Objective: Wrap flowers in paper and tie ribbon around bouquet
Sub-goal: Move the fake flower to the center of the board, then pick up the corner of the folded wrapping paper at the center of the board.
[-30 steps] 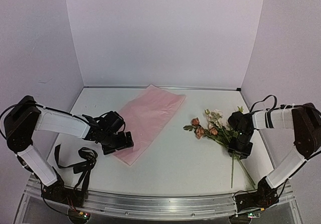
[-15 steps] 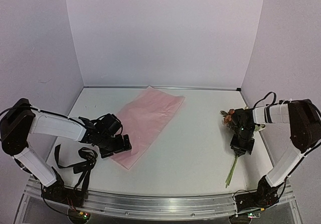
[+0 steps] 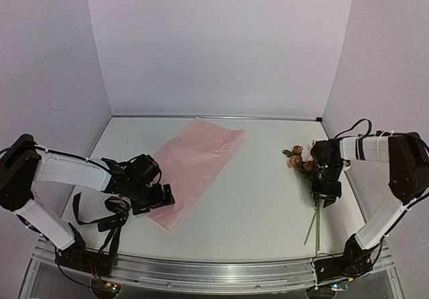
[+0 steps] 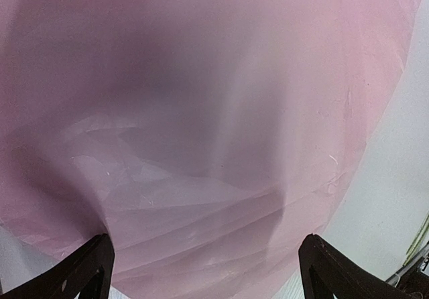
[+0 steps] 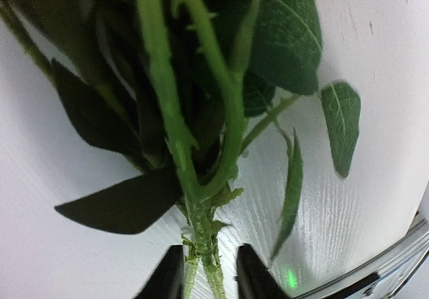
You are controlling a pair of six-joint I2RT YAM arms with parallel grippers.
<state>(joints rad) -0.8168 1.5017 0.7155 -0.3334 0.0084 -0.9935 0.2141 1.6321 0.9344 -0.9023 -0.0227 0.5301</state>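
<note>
The pink paper lies flat, slanting from the back centre toward the near left. My left gripper is low over its near end and open wide, and crinkled paper spans the space between its fingertips. The black ribbon lies loose beside my left arm. The flowers lie at the right with their stems pointing toward the near edge. My right gripper straddles the stems, its fingers a little apart with a small gap on one side.
A metal rail runs along the table's near edge and shows close by in the right wrist view. The right wall stands just beyond the flowers, and the left wall is near my left arm.
The flowers have swung right, their heads now nearer the wall and the stems pointing straight toward the near edge. My left gripper has slid nearer, and the paper's near corner has moved with it.
</note>
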